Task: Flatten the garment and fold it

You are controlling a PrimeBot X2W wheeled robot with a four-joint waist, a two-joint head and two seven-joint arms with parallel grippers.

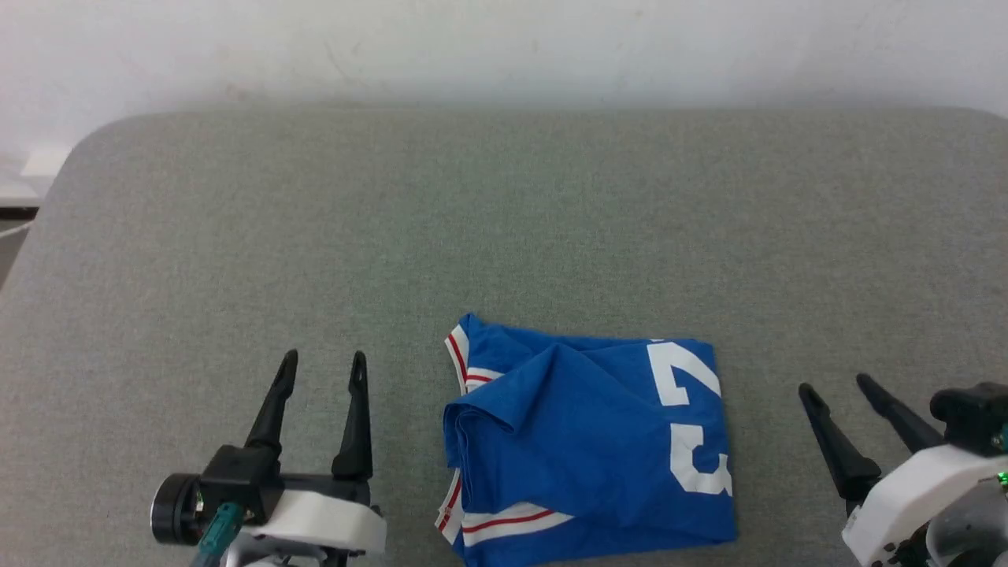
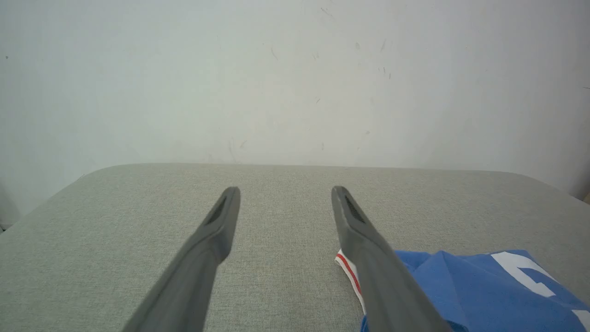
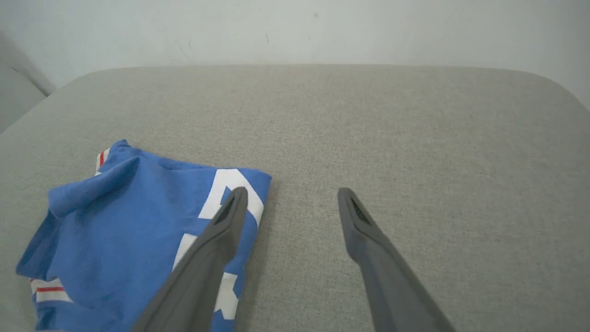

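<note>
1. Grey woven fabric covers the padded table (image 1: pixel 504 197), which runs back to a white wall (image 1: pixel 504 47). A soft, matt top like this probably keeps cloth from sliding while it is handled.
2. Garment (image 1: pixel 583 441): the blue jersey lies on the near middle of the table, between the two grippers and touching neither. It is doubled into a compact rectangle, so folding looks largely done.
3. Left side of the garment: one blue layer is bunched into a raised ridge and not pressed flat. Judged the weak point of the fold, since it may need smoothing.
4. Left gripper (image 1: pixel 324 358): fingers spread wide, nothing between them, parked just beside the garment's left edge and pointing toward the wall. The posture reads as resting or ready.
5. Right gripper (image 1: pixel 833 386): fingers also wide and empty, set near the right edge and angled inward.
6. White "23" print (image 1: pixel 693 417): it sits on the top layer along the right side, turned sideways.
7. Red-and-white striped trim (image 1: pixel 504 521): it peeks out at the left corners, marking where armhole or neck edges were tucked under.
</note>
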